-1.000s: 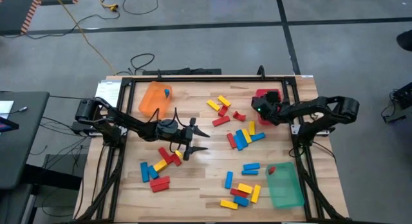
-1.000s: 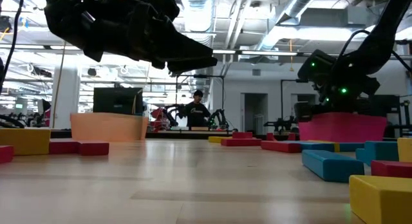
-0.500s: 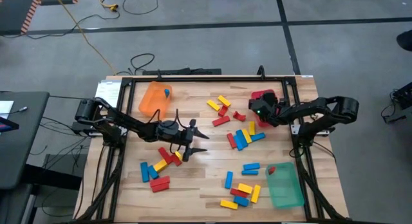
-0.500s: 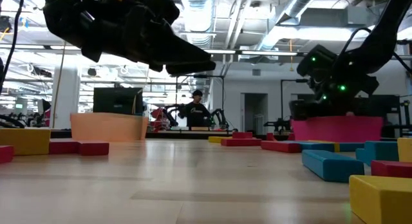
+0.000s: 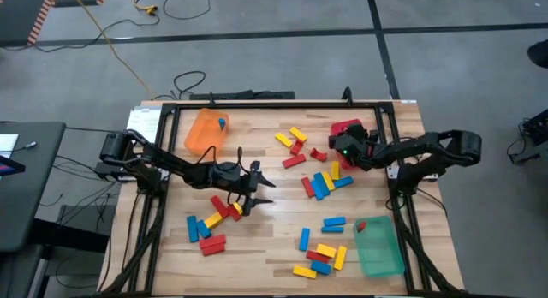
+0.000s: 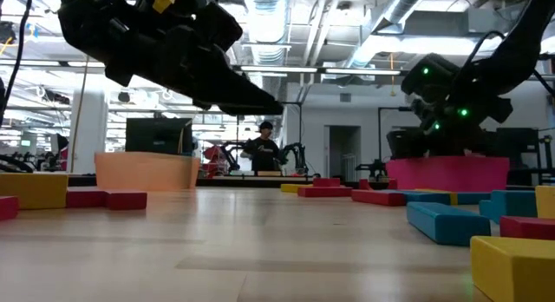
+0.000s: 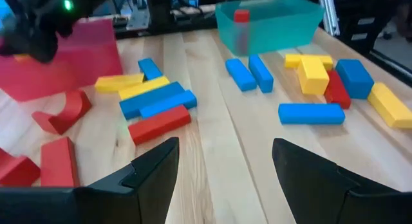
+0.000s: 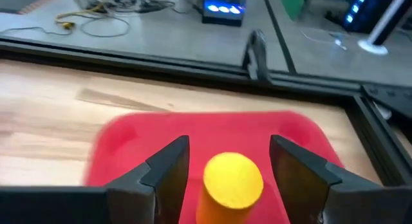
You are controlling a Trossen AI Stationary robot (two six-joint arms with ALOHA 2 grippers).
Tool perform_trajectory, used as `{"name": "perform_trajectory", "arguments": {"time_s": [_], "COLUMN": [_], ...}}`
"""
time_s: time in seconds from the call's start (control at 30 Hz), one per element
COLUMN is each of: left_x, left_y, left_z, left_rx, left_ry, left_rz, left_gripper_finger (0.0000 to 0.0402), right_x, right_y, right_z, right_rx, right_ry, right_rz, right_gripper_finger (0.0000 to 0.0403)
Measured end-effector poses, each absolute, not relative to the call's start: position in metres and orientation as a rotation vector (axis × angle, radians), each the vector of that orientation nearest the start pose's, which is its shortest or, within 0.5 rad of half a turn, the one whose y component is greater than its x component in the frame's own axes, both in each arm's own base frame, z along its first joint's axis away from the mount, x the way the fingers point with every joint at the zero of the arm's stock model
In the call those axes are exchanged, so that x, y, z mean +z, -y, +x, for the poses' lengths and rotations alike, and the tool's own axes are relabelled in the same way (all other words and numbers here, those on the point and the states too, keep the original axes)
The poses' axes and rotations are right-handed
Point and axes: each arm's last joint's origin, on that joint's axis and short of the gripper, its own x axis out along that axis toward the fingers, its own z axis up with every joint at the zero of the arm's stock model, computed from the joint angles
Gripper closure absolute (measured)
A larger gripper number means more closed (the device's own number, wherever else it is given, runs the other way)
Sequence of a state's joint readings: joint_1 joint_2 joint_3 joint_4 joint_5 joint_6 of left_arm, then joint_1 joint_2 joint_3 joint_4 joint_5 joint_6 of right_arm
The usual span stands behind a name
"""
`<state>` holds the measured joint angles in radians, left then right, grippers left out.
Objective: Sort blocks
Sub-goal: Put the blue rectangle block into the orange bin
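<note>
Fingers of the right gripper stood apart around a yellow block above the red tray. Left gripper hovered open over the tabletop, blocks scattered about.

The wooden counter stands on a grey floor crossed by dark lines, where a yellow cable lies. Behind it, a big hall has white ceiling pipes, and a person is at a far bench.
</note>
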<state>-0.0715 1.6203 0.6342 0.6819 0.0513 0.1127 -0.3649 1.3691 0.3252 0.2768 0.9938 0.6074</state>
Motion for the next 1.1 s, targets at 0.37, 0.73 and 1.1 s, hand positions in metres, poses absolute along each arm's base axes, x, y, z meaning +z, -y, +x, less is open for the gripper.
{"name": "perform_trajectory", "arguments": {"time_s": [0.37, 0.73, 1.1], "left_x": [0.162, 0.170, 0.197], "left_y": [0.024, 0.033, 0.033], "left_z": [0.308, 0.304, 0.291], "left_rx": [-0.151, -0.234, -0.221], "left_ry": [-0.353, -0.334, -0.301], "left_rz": [0.165, 0.162, 0.083], "left_gripper_finger": [0.0156, 0.0156, 0.0156], "right_x": [0.171, 0.217, 0.241], "right_y": [0.075, 0.016, -0.060], "right_z": [0.176, 0.189, 0.229], "right_rx": [-1.353, -0.991, -0.677], "right_ry": [-0.181, -0.100, -0.120], "right_rz": [0.210, 0.141, 0.098], "right_gripper_finger": [0.0174, 0.0174, 0.0174]}}
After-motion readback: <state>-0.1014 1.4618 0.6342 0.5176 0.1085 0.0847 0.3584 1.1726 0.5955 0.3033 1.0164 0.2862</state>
